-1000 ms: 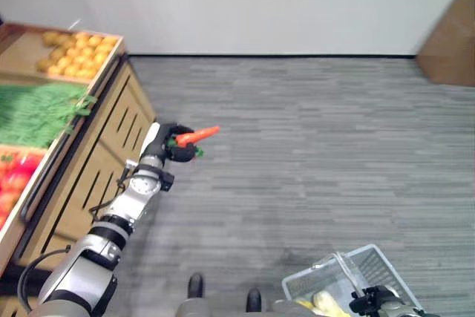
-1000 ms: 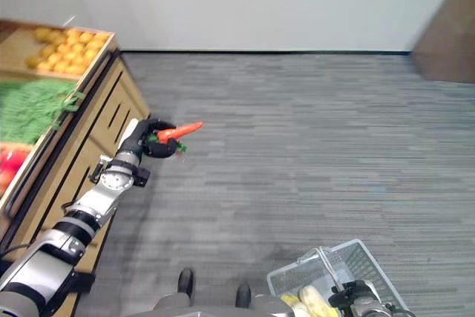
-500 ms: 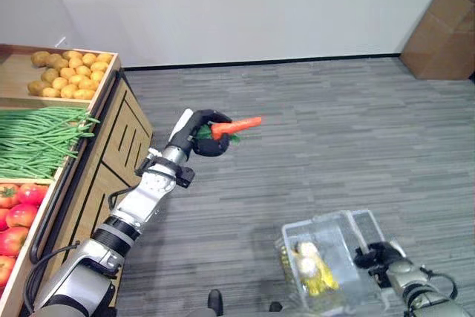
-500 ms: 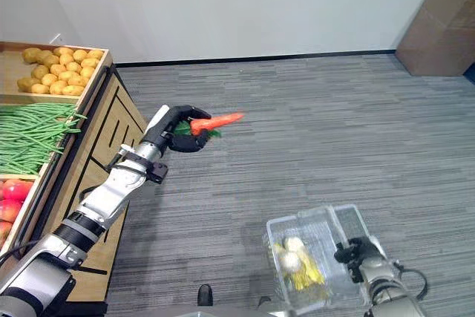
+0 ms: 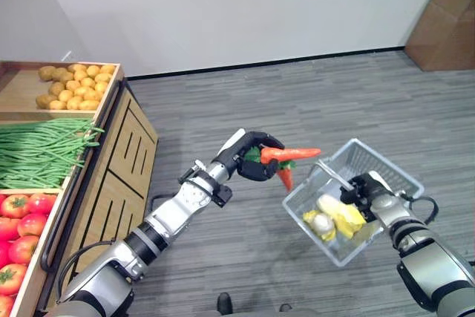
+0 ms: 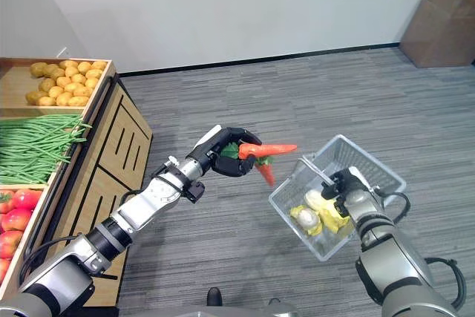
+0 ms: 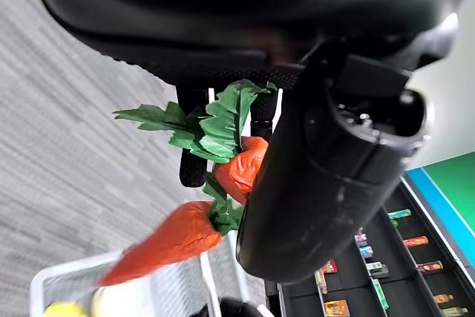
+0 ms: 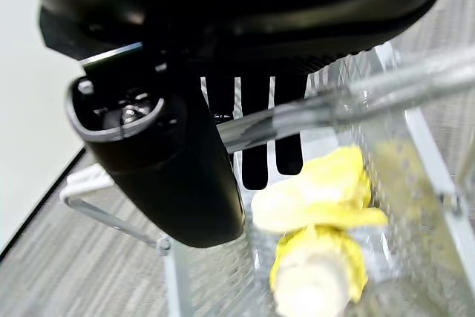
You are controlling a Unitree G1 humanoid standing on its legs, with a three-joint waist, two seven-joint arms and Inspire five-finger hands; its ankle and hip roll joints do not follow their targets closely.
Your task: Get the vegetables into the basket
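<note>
My left hand (image 5: 256,162) is curled round the leafy green tops of two carrots (image 5: 289,154) — the fingers and the thumb are closed on them. One carrot points out sideways from my hand toward the basket; the second one (image 5: 286,177) hangs down just below it, with its tip to the floor. In the left wrist view both orange bodies (image 7: 185,231) come out from between my thumb and my fingers, and the green leaves (image 7: 200,120) stand out past the fingers.

My right hand (image 6: 347,183) is closed round the handle (image 8: 334,102) of the plastic basket (image 5: 386,172); the fingers hook over the metal bar and the thumb is on the near side of it. The basket hangs tilted from this hand, above the grey floor (image 5: 312,102). Inside it, below my fingers, lie two pale vegetables with yellow leaves, which I cannot name.

The tip of the sideways carrot is just beside the basket's rim on the side facing my left hand, not inside it.

Behind my left arm stands a wooden produce stand (image 5: 122,154) with potatoes (image 5: 70,87), green beans (image 5: 41,150) and tomatoes (image 5: 22,220). Far beyond my right hand, by the wall, there is a cardboard box (image 5: 445,12).
</note>
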